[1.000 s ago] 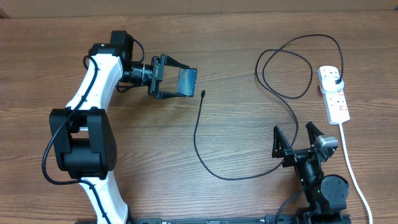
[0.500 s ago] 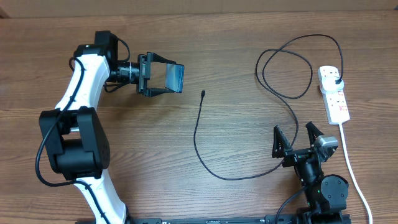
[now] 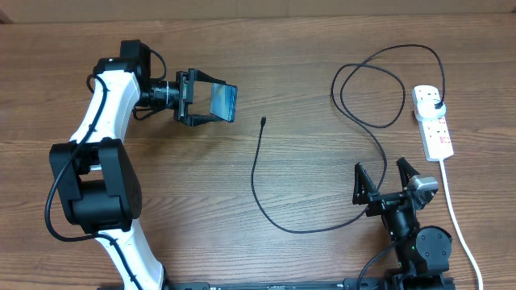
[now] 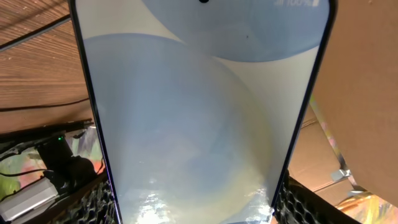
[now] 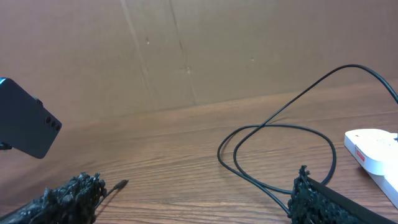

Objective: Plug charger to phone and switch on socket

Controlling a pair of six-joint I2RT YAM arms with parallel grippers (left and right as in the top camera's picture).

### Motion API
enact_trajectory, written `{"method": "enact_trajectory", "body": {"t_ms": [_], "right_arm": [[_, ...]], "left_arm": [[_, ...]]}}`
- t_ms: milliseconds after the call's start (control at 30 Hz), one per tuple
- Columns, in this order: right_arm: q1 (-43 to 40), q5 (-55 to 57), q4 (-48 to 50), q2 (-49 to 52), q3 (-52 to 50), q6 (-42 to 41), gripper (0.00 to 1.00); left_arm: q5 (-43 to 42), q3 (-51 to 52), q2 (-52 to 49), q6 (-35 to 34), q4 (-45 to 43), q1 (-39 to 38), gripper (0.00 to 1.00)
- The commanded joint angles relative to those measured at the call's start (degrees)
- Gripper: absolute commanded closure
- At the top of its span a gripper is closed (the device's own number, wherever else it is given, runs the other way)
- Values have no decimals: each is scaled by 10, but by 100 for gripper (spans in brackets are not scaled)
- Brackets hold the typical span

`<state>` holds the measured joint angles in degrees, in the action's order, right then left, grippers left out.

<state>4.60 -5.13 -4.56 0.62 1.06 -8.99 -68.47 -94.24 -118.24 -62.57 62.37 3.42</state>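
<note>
My left gripper is shut on the phone and holds it above the table at the upper left, screen tilted. In the left wrist view the phone's pale blue screen fills the frame between the fingers. The charger cable runs from its connector tip, lying just right of the phone, in a loop to its black plug in the white socket strip at the right. My right gripper is open and empty at the lower right. The right wrist view shows the cable loop, the tip, the strip and the phone's back.
The strip's thick white cord runs down the right side past my right arm. A cardboard wall stands behind the table's far edge.
My left gripper has carried the phone leftward, away from the connector tip, and turned it slightly. The right arm and the cable have not moved.
</note>
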Motion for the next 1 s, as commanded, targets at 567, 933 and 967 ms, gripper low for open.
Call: {"method": "enact_trajectory", "body": {"t_ms": [567,933,967], "right_arm": [[3,-66,-28,1,16,-49,0],[3,-118,-184,133,179,-49,0],[3,-118,-204,159,201,-49,0]], "left_arm": [[23,-17,2,30,2,4,37],[186,-17,2,35,-1,6,34],[208,-17,2,39,0,8,33]]}}
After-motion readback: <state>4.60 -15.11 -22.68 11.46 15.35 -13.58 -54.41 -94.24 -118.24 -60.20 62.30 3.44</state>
